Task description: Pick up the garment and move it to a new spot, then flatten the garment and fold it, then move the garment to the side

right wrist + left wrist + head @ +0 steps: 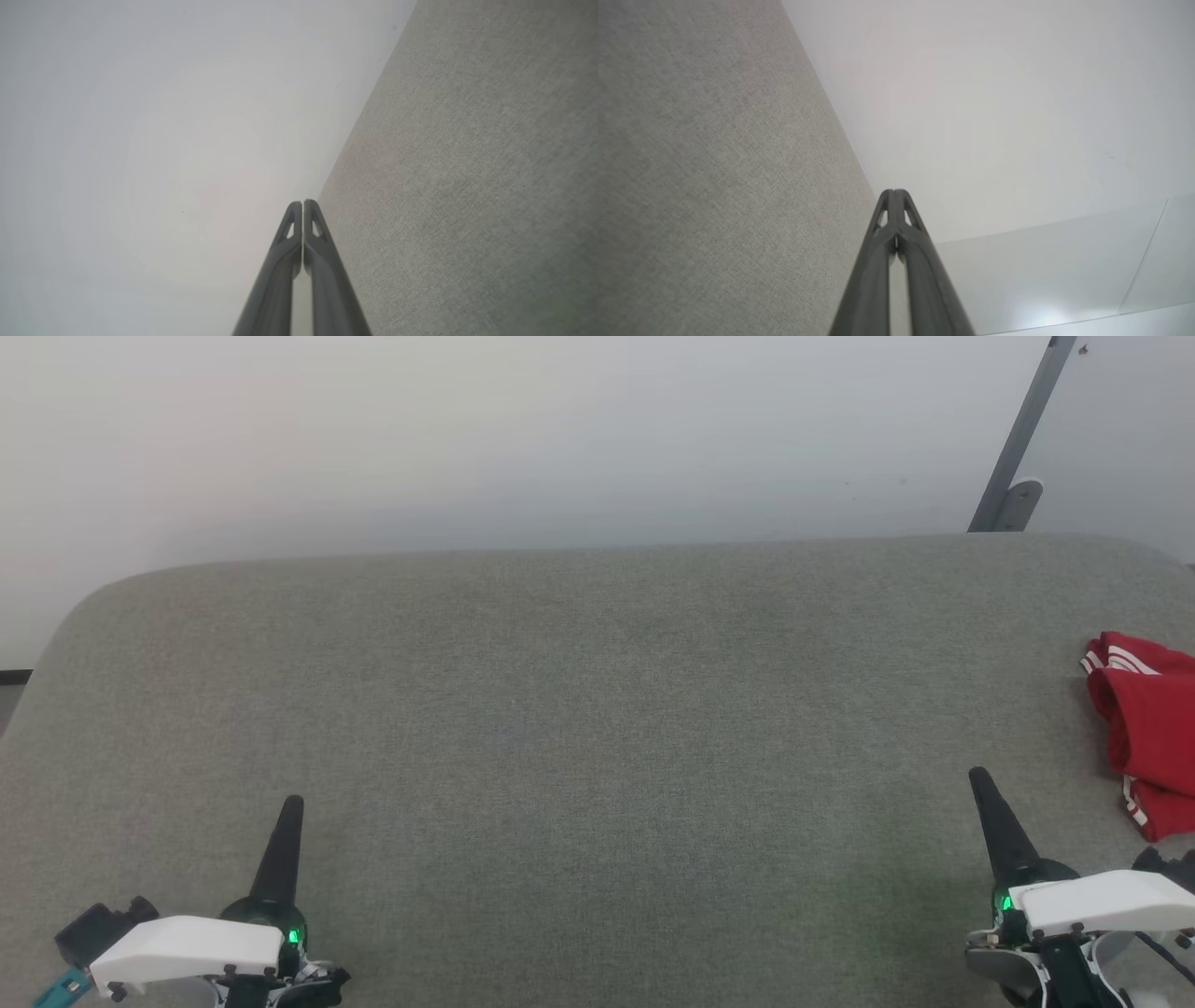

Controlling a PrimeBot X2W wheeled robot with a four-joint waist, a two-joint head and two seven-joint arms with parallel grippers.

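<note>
Now: left fingers (280, 859) and right fingers (1001, 831) closed, empty, over grey worktop (597, 709); folded red garment (1153, 737) near right fingers.

You see grey woven fabric surface (597, 728) spanning scene left to right, far-left corner rounded. Plain white wall (467, 429) behind its far edge. Far right: slanted grey metal bar (1025, 425) against wall, rounded bracket (1018, 504) at its base. Dark strip (13, 678) at left edge. Left wrist view gives you pale glossy panels (1064, 266), thin seams between.
</note>
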